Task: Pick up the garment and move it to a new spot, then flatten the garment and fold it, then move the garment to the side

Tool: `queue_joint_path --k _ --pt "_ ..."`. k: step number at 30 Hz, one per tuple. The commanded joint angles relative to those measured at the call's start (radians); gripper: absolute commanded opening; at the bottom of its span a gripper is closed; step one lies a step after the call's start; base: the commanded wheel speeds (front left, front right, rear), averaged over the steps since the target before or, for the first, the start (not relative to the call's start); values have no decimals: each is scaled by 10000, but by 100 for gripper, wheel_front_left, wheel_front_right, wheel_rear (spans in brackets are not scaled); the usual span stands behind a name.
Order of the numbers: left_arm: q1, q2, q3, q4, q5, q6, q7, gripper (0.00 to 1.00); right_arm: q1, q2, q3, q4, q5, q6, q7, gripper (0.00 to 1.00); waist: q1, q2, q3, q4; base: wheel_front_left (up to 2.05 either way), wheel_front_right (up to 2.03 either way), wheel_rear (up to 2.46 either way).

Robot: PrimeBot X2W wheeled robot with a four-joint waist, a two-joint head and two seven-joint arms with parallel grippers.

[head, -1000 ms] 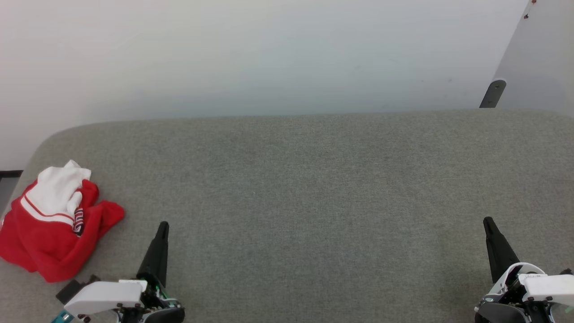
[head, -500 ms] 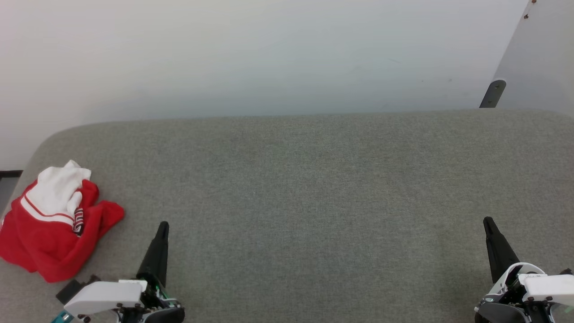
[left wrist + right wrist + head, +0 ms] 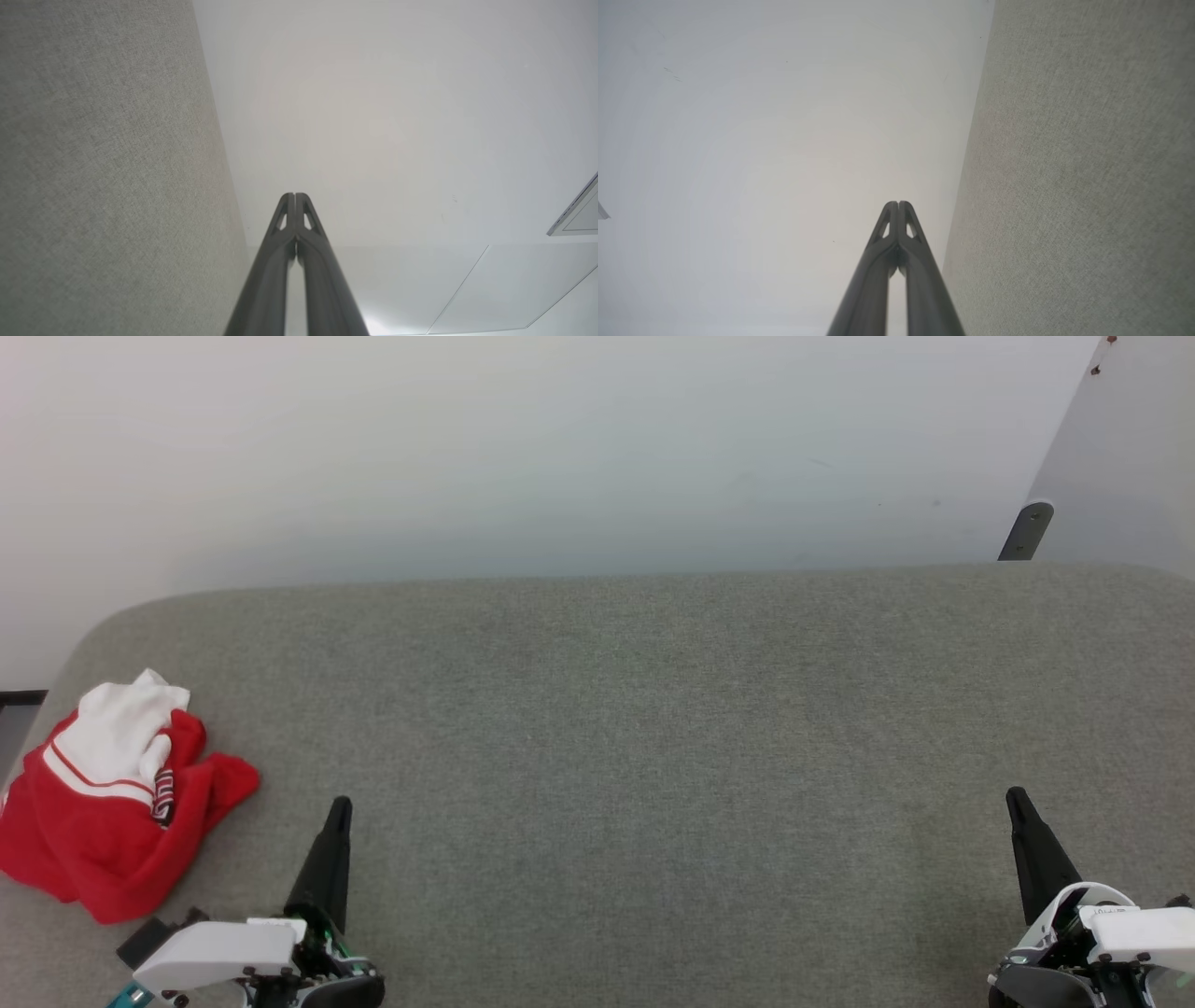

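Left gripper (image 3: 340, 805), head view: closed, dark fingers pressed into a single point, holding nothing; near the front edge of the grey fabric surface (image 3: 653, 728), toward its left end.
Right gripper (image 3: 1016, 798), head view: closed the same way and empty; near the front edge toward the right end, well apart from the left gripper.
Garment (image 3: 103, 831), head view: crumpled in a heap at the left edge of the fabric surface, below its rounded far-left corner; red body, white sleeve bunched on top, striped trim, a scrap of black-and-white lettering in a fold; near the left gripper but apart from it.
Background, head view: pale wall (image 3: 560, 448) beyond the far edge; dark bracket (image 3: 1027, 530) at the far right.
Left gripper (image 3: 295, 196), left wrist view: tips meeting with no gap, nothing between them.
Surroundings, left wrist view: grey fabric along the view's left, pale wall elsewhere.
Right gripper (image 3: 898, 203), right wrist view: tips shut together, nothing gripped.
Surroundings, right wrist view: grey fabric along the view's right, pale wall elsewhere.
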Motion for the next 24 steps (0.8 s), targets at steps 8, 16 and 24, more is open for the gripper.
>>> queue_joint_path --k 8,16,24 --pt "-97 -12 13 9 18 -39 12 0 -44 36 22 3 -5 8 1 0 -1 -1 0 0 0 0 0" --pt "-97 -12 13 9 18 -39 12 0 -44 36 22 3 -5 8 1 0 -1 -1 0 0 0 0 0" --pt "-97 -12 13 9 18 -39 12 0 -44 36 22 3 -5 6 1 0 -1 -1 0 0 0 0 0"
